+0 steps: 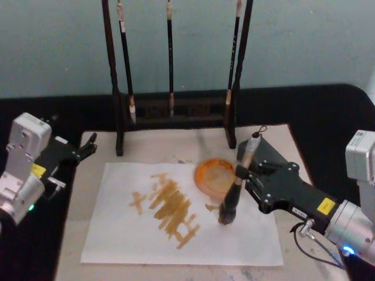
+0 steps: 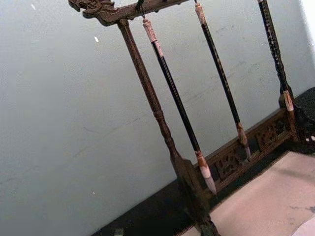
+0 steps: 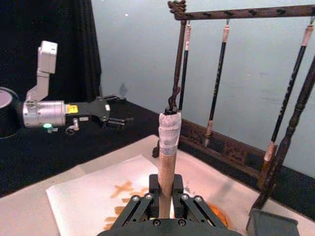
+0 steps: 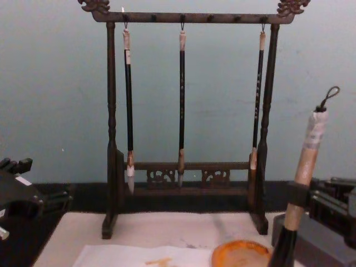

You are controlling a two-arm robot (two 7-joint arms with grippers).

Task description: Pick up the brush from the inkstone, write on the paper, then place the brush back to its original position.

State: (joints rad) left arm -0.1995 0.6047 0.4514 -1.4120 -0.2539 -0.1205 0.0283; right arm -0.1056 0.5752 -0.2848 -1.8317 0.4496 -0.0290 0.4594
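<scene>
From the head view we see the right gripper (image 1: pixel 241 171) pinching the brush (image 1: pixel 233 193) upright. Its bristles are down on the paper (image 1: pixel 117 234), just beside the orange dish (image 1: pixel 212 175). The right wrist view shows us more clearly the left gripper (image 3: pixel 115 110), sitting beyond the mat (image 1: pixel 73 205) with its fingers spread.

Wooden rack (image 4: pixel 111 111) w/ 3 thin brushes (image 4: pixel 181 100) behind beige felt mat (image 4: pixel 167 229).

A pale teal wall (image 1: pixel 58 47) rises behind the black tabletop (image 1: pixel 328 111).
</scene>
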